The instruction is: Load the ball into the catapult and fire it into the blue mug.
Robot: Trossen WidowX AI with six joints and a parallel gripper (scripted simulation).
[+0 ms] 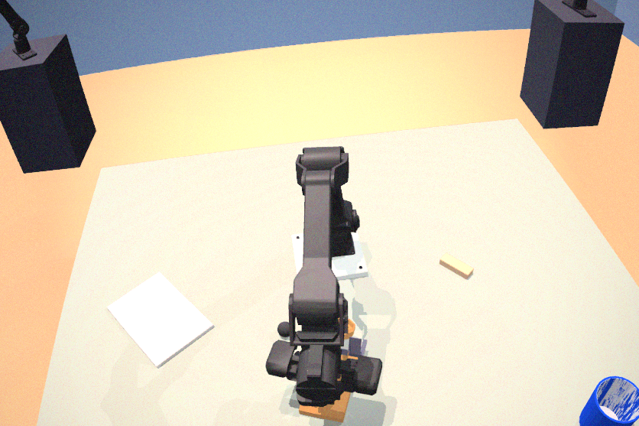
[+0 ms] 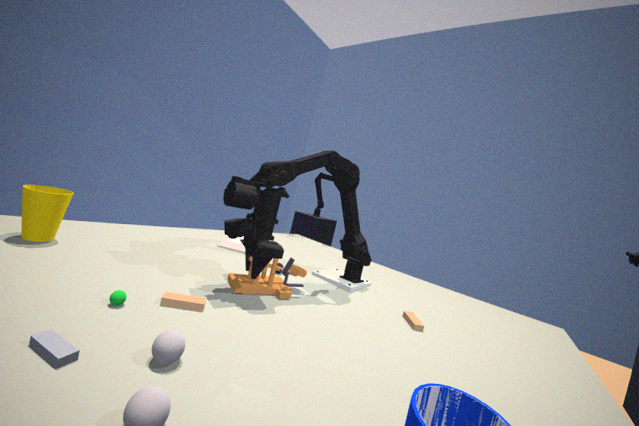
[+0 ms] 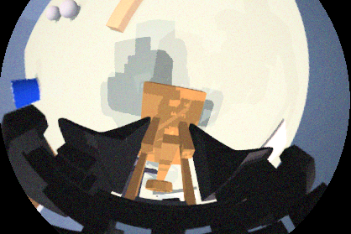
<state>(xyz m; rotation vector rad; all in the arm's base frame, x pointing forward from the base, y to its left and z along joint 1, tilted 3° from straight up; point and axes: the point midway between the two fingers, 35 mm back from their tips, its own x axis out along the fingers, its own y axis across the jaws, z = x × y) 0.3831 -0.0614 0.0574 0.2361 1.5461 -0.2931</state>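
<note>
The orange catapult [image 1: 322, 410] [image 2: 240, 282] [image 3: 159, 96] stands on the table in front of the arm base, its cup [image 1: 350, 328] [image 3: 159, 185] on the arm-base side. My gripper [image 1: 323, 372] [image 2: 251, 271] [image 3: 170, 123] points down and is shut on the catapult, one finger along each side of its uprights. A dark ball [image 1: 283, 328] lies beside the catapult; in the wrist view it is hidden. The blue mug [image 1: 591, 411] [image 2: 452, 405] [image 3: 26, 92] stands well off to one side, upright.
A green ball [image 2: 118, 298], a long block [image 2: 183, 301] [image 3: 126, 9], a grey block [image 2: 53, 347], two pale balls [image 2: 168, 347] [image 2: 147, 408] and a yellow cup [image 2: 43, 214] are on the table. A white panel [image 1: 159, 319] and small block [image 1: 455, 265] flank the arm.
</note>
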